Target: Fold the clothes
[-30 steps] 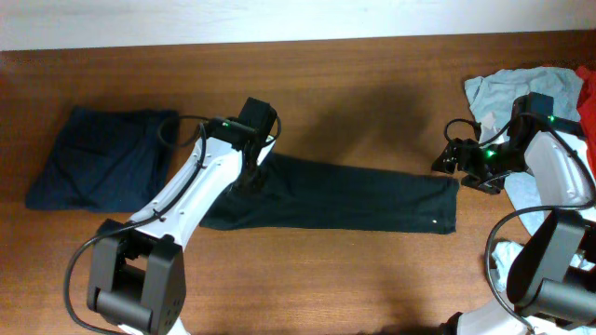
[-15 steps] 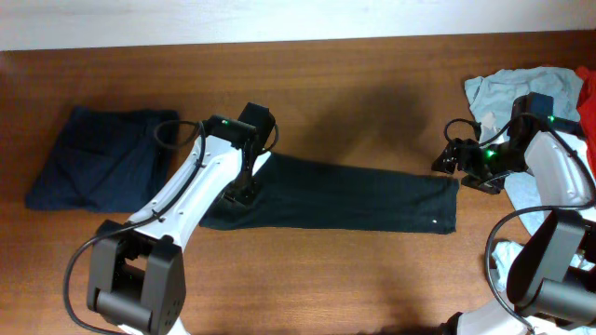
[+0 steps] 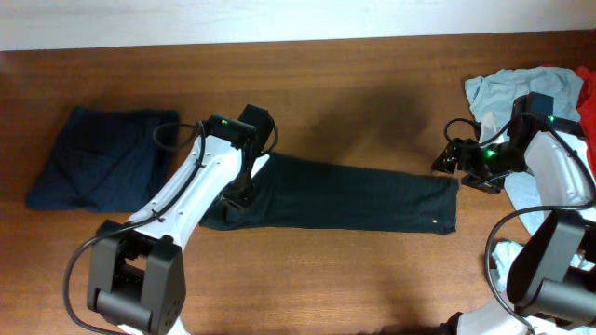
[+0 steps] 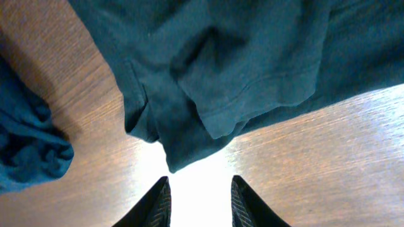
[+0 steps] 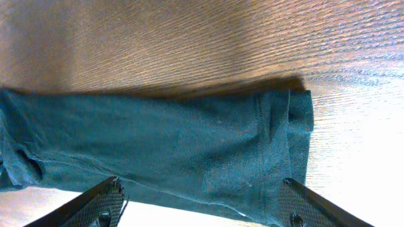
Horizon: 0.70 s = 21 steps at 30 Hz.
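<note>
left claw [image 4: 200,189] hangs over the wood with its two fingers [image 4: 158,202] a narrow way apart and nothing between them. it sits in the lower middle of the left wrist frame, just below a loose hem corner of the black t-shirt [image 4: 240,57]. right claw [image 5: 201,189] stands wide and empty, its tips at the two lower corners of its frame. seen from overhead, the shirt lies as a long folded strip across the middle of the table [image 3: 354,84]. the left claw is at its left end and the right claw near its right end. a dark-navy garment [image 3: 102,158] lies folded at the left. light-blue cloth [image 3: 503,88] and red cloth [image 3: 587,102] are heaped at the upper right.
</note>
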Available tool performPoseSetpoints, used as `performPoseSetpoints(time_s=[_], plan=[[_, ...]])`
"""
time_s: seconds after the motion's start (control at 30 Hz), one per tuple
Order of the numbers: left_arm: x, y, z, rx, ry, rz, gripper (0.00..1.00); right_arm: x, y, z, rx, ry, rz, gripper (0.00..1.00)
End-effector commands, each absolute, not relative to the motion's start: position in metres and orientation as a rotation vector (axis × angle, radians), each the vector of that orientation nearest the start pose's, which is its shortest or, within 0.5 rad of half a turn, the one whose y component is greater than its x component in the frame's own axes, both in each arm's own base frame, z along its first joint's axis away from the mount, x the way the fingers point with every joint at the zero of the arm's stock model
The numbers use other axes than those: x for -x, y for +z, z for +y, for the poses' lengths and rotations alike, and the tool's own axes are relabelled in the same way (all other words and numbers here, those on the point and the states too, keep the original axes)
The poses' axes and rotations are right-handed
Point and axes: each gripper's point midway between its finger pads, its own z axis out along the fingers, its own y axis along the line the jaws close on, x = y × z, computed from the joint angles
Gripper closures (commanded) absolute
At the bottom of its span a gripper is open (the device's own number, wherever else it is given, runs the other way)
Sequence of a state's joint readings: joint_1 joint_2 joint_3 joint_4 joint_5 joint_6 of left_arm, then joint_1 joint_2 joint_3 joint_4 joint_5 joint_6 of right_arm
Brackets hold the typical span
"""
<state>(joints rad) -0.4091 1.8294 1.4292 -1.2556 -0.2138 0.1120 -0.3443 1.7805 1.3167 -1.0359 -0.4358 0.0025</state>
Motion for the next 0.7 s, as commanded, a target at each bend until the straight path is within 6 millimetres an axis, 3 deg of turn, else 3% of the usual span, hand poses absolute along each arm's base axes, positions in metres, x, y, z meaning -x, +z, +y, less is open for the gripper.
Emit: performPoseSetpoints(time_s=[0.0,0.17,0.37,0.5,0.6,0.67], plan=[[-0.308,0.086,-0.107,-0.825,0.248,3.053,0.68,-0.347,0.09,-0.045,-0.463,0.617,2.881,0.17],[-0.311,0.079,-0.15,-1.055,0.05,2.922,0.68,-0.347,0.09,-0.045,-0.463,0.617,2.882,0.18],[-0.297,0.059,-0.194,-1.412,0.049,2.717,0.68,-0.347,0.09,-0.045,-0.464,0.613,2.883,0.17],[-0.29,0.038,-0.201,-1.487,0.065,2.709,0.68,-0.347,0.09,-0.045,-0.464,0.613,2.883,0.17],[-0.301,0.018,-0.197,-1.484,0.147,2.712,0.73,-0.347,0.09,-0.045,-0.464,0.613,2.883,0.17],[-0.305,0.015,-0.191,-1.484,0.211,2.712,0.73,-0.347,0.09,-0.045,-0.464,0.613,2.884,0.17]])
